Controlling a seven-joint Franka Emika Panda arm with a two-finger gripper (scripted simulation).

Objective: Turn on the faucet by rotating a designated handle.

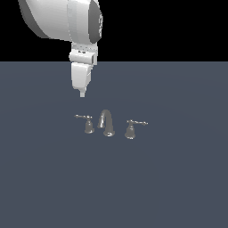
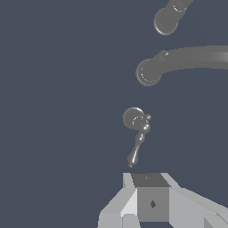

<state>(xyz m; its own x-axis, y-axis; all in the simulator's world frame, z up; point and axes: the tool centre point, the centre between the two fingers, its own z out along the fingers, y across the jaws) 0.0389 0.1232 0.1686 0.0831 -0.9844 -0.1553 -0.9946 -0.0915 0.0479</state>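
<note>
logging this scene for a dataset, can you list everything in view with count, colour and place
handle: 1, chrome, at the exterior view's left of the set, lever pointing to that view's left; also seen from above in the wrist view
spout: 1, chrome, arched, in the middle between the two handles
twin handle: 1, chrome, at the exterior view's right of the spout, lever pointing to that view's right
surface: 1, dark blue-grey, flat, under the faucet set
robot arm: 1, white with grey, coming in from the top at the exterior view's left
gripper: 1, white, above the handle and not touching it; whether its jaws are open or shut does not show
</note>
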